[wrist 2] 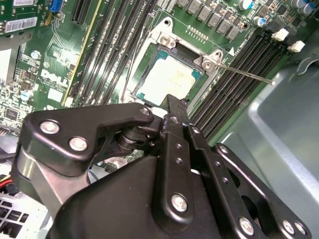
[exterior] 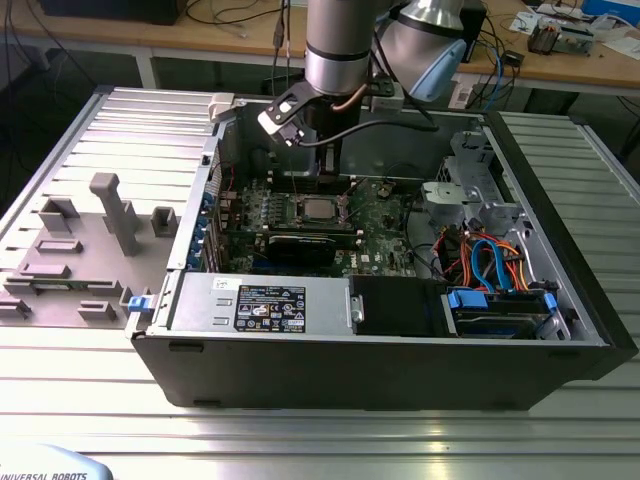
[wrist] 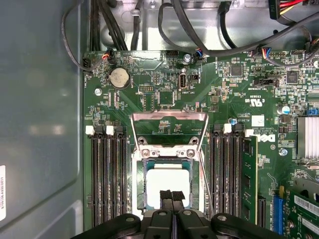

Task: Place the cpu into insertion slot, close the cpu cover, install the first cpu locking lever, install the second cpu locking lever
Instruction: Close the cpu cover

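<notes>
An open computer case (exterior: 400,350) lies on a ribbed metal bench (exterior: 300,440), with a second bench (exterior: 200,35) strewn with cables behind. The claw (wrist: 172,195), fingers pressed together and empty, hangs just above the cpu (wrist: 167,180), which is seated in the insertion slot (wrist: 141,185). The first wrist view shows the cpu cover (wrist: 169,117) raised open. The second wrist view shows a thin locking lever (wrist 2: 244,74) jutting over memory slots (wrist 2: 249,52).

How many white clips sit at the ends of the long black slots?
4 white clips in the first wrist view: two on one side of the cpu, two on the other. Slots' far ends are hidden; more possible.
</notes>
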Tool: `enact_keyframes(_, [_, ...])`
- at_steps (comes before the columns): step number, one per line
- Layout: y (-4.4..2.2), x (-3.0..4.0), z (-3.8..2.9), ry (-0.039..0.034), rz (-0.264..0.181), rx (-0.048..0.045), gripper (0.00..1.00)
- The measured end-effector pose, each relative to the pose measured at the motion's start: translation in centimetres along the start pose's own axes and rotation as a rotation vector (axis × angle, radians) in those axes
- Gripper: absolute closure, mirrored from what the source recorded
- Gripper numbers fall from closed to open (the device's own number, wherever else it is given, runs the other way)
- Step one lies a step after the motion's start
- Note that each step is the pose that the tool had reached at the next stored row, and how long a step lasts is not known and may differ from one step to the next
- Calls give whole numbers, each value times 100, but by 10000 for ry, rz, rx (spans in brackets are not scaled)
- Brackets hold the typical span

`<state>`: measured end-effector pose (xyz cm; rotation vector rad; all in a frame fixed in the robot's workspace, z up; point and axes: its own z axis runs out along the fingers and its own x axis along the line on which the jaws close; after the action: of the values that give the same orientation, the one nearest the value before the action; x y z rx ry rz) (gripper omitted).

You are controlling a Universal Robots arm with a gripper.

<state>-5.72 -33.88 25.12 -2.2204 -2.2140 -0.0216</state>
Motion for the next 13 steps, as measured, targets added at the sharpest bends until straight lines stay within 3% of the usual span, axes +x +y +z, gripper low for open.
enact_keyframes(13, [1, 3, -225, 0, 0, 0, 89])
